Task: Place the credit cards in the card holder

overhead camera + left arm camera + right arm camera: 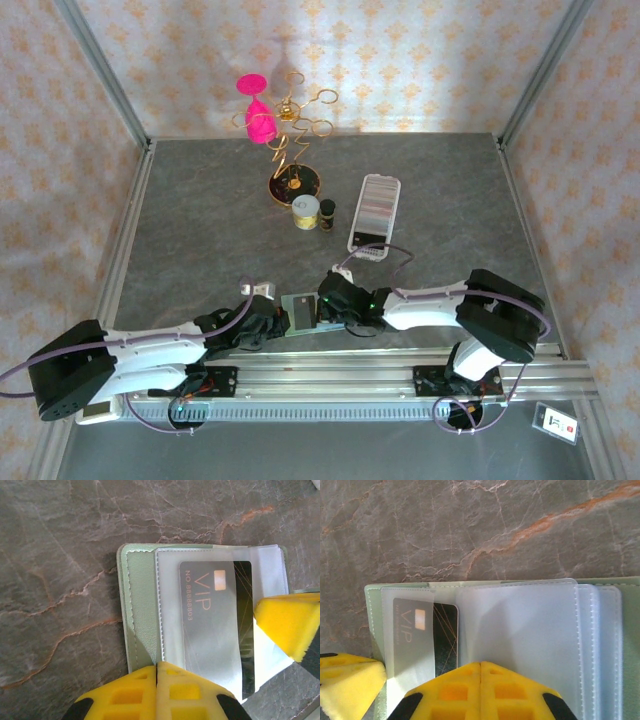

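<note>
The sage-green card holder (299, 312) lies open near the table's front edge, between my two grippers. A dark VIP credit card (215, 625) sits partly inside its clear sleeve (170, 630), its right strip sticking out. My left gripper (158, 667) is shut, its tips at the holder's left side by the sleeve seam. My right gripper (480, 665) is shut too, tips on the clear sleeves (520, 630) to the right of the card (422, 630). More credit cards stand as a packed row in the long clear tray (375, 212) farther back.
A gold wire stand (290, 120) with a pink piece (258, 110) stands at the back on a dark round base (293, 183). A small tin (306, 212) and a dark bottle (327, 214) stand left of the tray. An aluminium rail (330, 372) runs along the near edge.
</note>
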Action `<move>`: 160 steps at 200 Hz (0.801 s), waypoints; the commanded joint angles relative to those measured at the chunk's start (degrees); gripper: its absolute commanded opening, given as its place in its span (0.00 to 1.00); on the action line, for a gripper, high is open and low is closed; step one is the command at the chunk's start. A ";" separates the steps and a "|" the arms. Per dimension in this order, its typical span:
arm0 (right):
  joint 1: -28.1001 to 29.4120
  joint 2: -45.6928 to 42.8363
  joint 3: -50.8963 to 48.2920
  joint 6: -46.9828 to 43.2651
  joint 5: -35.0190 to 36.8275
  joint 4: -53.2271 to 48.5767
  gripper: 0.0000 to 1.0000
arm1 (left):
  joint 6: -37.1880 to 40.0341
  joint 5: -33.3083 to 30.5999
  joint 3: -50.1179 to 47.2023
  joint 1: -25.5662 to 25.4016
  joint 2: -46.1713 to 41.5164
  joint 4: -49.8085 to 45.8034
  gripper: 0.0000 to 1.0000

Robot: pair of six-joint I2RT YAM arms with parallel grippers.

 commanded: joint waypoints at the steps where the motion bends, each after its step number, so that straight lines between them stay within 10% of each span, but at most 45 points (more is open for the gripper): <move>1: 1.03 1.79 1.95 -1.57 2.37 -2.69 0.00 | 0.25 -0.07 -1.17 -0.43 1.59 0.85 0.00; 108: 4.58 5.30 9.78 -4.02 6.65 -8.77 0.00 | -0.37 -0.34 -3.26 -0.45 -1.72 0.56 0.00; 160: 4.60 -2.01 6.53 -2.06 10.08 -13.08 0.19 | -0.34 -0.34 -3.50 -0.49 -1.60 0.93 0.01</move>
